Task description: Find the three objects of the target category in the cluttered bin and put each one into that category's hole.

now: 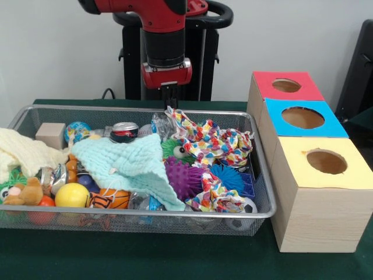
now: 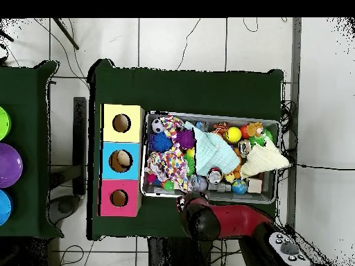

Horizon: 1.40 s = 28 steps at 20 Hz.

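The wire mesh bin (image 1: 145, 214) is full of toys and cloths; it also shows in the overhead view (image 2: 211, 116). One clear creased bottle (image 1: 161, 123) lies at the bin's far side, between a drink can (image 1: 124, 132) and a patterned cloth (image 1: 210, 142). Another clear bottle with a blue label (image 1: 149, 203) lies at the front wall, half under a mint cloth (image 1: 131, 163). A third bottle is hidden. The gripper (image 1: 170, 100) hangs just above the far rim, behind the first bottle, shut on a corner of the patterned cloth. The blue-topped box's hole (image 1: 302, 117) is right of the bin.
The red-topped box's hole (image 1: 286, 85) and the yellow-topped box's hole (image 1: 326, 161) flank the blue one. The bin also holds a purple spiky ball (image 1: 182, 178), a blue spiky ball (image 1: 226, 177), a yellow ball (image 1: 72, 195), a cream cloth (image 1: 23, 153) and a wooden block (image 1: 51, 135).
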Motion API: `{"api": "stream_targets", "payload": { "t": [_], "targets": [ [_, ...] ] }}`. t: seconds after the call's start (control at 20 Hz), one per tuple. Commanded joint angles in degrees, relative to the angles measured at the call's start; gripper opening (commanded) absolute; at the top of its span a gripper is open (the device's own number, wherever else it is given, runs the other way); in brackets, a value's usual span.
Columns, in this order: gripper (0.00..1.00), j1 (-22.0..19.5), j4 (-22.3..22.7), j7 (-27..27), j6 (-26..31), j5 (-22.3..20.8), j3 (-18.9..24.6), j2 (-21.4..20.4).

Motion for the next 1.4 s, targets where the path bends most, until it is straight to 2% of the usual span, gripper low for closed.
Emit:
{"api": "stream_targets", "payload": {
  "t": [0.05, 0.95, 1.2, 1.4],
  "targets": [
    [0.0, 0.7, -7.7, 3.9, 3.3, 1.9, 4.8, 0.2],
    [0.0, 0.7, -7.6, 4.3, 3.1, 1.8, 5.1, -0.3],
    [0.0, 0.4, -7.2, 5.1, 1.1, 1.6, 5.0, -0.2],
    [0.0, 0.3, -7.5, 4.5, 2.3, 1.8, 5.4, 0.0]
  ]
}}
